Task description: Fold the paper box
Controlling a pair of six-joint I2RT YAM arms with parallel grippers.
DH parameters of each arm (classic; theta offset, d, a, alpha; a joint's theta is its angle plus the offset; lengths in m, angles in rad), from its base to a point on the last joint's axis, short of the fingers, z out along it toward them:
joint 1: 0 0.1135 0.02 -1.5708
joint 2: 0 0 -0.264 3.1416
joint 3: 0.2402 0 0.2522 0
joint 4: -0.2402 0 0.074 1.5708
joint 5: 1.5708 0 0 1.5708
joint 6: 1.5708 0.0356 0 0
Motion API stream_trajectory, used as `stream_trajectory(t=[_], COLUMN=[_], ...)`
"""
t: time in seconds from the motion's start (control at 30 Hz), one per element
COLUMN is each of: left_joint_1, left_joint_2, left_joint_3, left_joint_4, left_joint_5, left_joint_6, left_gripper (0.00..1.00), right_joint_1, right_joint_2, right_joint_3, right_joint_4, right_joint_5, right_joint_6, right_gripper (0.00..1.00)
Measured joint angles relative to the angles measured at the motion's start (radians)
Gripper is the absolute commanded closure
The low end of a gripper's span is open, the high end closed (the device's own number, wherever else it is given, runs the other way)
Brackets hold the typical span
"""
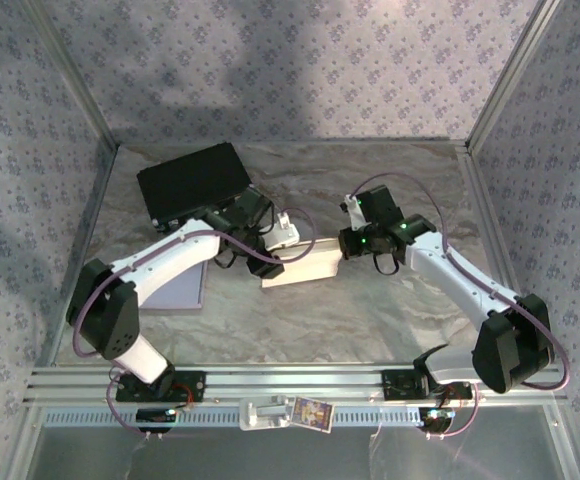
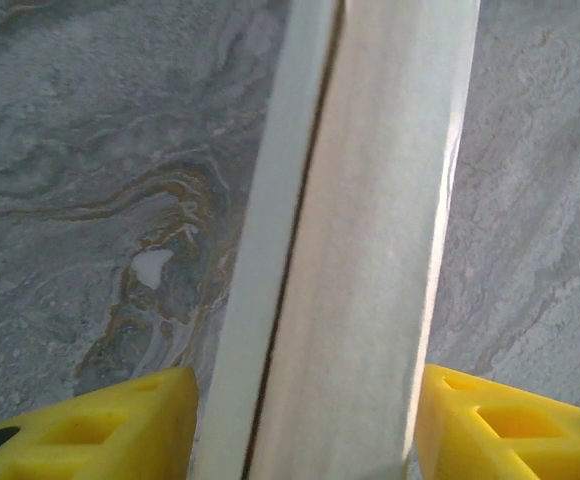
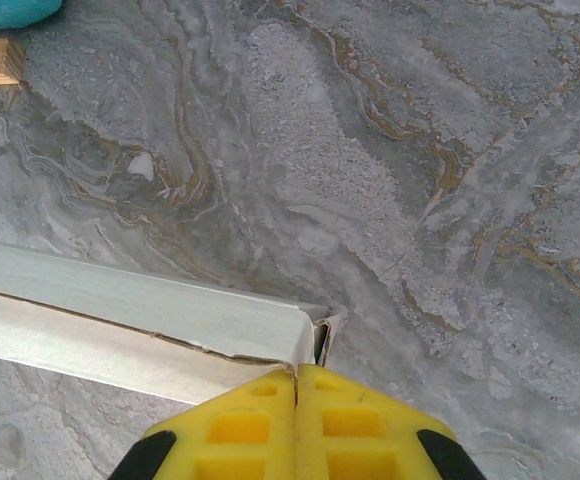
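table: marbled | on it: paper box, black case, lilac sheet

Floral-patterned fabric walls enclose a grey marbled tabletop, framed by aluminium rails.

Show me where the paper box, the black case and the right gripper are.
paper box [image 1: 305, 268], top view, on its white top face.
black case [image 1: 192, 180], top view, middle of its top.
right gripper [image 3: 295, 385], right wrist view, seam between its shut yellow fingertips.
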Motion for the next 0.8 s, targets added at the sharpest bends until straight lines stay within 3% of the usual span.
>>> stream_trajectory(t=[0.23,0.43,0.63,0.8], left_joint_1=[0.010,0.071,0.188,0.191], left_joint_2=[-0.095,-0.164,-0.162,-0.149], left_joint_3=[-0.046,-0.048,0.062,0.083], left_joint_4=[0.068,0.069,-0.092,-0.182], left_joint_5=[-0.059,-0.071,-0.029,0.027], left_joint_6=[-0.086,-0.230,-0.360,-0.379], left_gripper=[0.42,0.59,0.62,0.60], right_joint_1=[0.038,0.068,0.071,0.074], right_joint_2=[0.000,0.001,0.008,0.020], right_joint_3=[0.003,0.010,0.018,0.028], right_joint_4=[0.004,-0.001,-0.004,-0.005], right_joint_5=[0.040,0.074,0.077,0.078], right_joint_6=[0.031,0.057,0.068,0.068], right_gripper=[1.00,1.00,1.00,1.00])
